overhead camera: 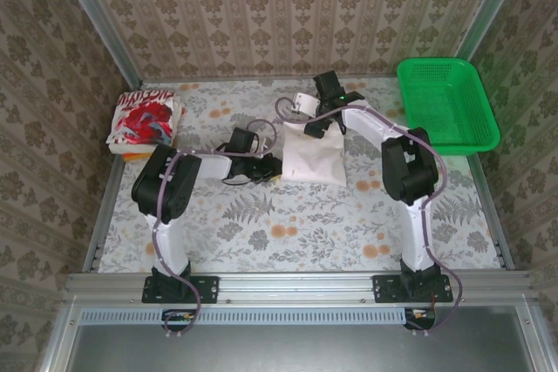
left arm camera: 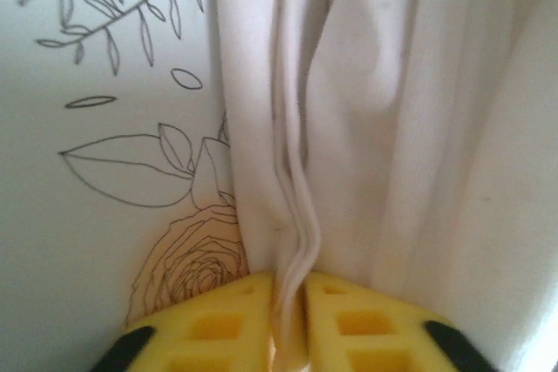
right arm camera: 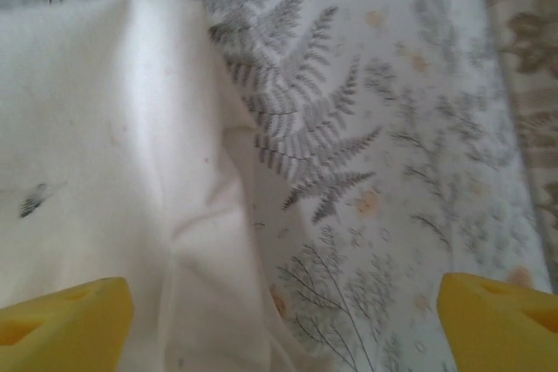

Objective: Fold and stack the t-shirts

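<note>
Currently, my left gripper [left arm camera: 292,292] is clamped on the left hem of the plain shirt [overhead camera: 312,161], which lies folded at mid-table. My right gripper [right arm camera: 286,313] hangs over its far edge, fingers wide apart. Folding looks nearly finished. The next move probably calls for gripping the bundle and stacking it on the printed shirt [overhead camera: 144,119] at far left without opening the folds.

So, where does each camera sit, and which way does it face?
Top external: above and behind, looking down on the table; the left arm and right arm show.
Left wrist: on the left arm, looking along the left tool, shut on a fold of the off-white shirt.
Right wrist: on the right arm, looking down at shirt and table past the open right tool.
Shared: all show that shirt.
</note>
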Robot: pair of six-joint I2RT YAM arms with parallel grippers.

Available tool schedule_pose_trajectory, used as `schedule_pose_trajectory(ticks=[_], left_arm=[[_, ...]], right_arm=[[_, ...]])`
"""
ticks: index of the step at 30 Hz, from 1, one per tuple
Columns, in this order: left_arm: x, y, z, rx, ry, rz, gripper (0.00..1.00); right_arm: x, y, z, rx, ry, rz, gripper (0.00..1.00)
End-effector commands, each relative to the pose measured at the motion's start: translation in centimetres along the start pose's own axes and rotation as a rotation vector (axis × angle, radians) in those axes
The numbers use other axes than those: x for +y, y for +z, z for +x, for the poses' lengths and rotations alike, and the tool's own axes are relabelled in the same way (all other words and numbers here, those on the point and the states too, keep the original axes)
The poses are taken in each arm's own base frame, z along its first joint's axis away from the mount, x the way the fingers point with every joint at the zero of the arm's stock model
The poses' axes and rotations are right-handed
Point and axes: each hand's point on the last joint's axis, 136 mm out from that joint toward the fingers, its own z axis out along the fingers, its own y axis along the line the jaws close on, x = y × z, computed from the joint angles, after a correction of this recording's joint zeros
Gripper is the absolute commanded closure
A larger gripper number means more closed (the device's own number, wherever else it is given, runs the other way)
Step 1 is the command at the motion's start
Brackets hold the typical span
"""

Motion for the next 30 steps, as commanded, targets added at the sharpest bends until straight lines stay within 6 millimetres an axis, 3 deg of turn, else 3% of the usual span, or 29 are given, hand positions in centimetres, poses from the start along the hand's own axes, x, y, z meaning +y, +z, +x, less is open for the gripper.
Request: schedule_pose_trajectory(ticks=[1,6,10,14,17,19,23,26,28,30], left_arm=[[4.1,-1.5,1.3,-0.023,-0.083,-0.164,0.70],[3.0,-3.7,1.0,-0.088,-0.066,-0.165,0.56],[1.7,-6.9,-0.7,-0.207,0.006,-0.241,0.40],[-1.8,-9.3,-3.0,-0.321,0.138,-0.302,0.28],[-6.2,-9.7,-4.8,-0.385,0.228,-0.262,0.26],[-8.8,-9.1,-5.6,-0.390,0.262,-0.207,0.29],[-11.9,-5.9,-6.8,-0.342,0.273,-0.105,0.49],[-11.4,-3.1,-7.3,-0.293,0.245,-0.089,0.69],[-10.1,-1.5,-7.5,-0.274,0.220,-0.105,0.79],[-8.7,-0.4,-7.5,-0.257,0.201,-0.122,0.81]], right_arm=[[-3.3,-4.6,-2.0,-0.122,0.114,0.141,0.04],[-3.5,-7.3,-1.3,-0.188,0.314,0.205,0.01],[-3.5,-9.1,0.5,-0.204,0.622,0.254,0.01],[-1.4,-9.3,2.2,-0.207,0.905,0.152,0.08],[0.4,-8.5,2.8,-0.204,1.054,0.055,0.14],[0.9,-7.8,3.5,-0.187,1.169,0.010,0.20],[1.8,-6.0,3.1,-0.209,1.309,-0.117,0.32],[1.7,-4.5,2.4,-0.221,1.351,-0.161,0.39],[1.6,-3.4,2.2,-0.218,1.375,-0.179,0.43],[1.9,-1.9,2.3,-0.191,1.403,-0.207,0.45]])
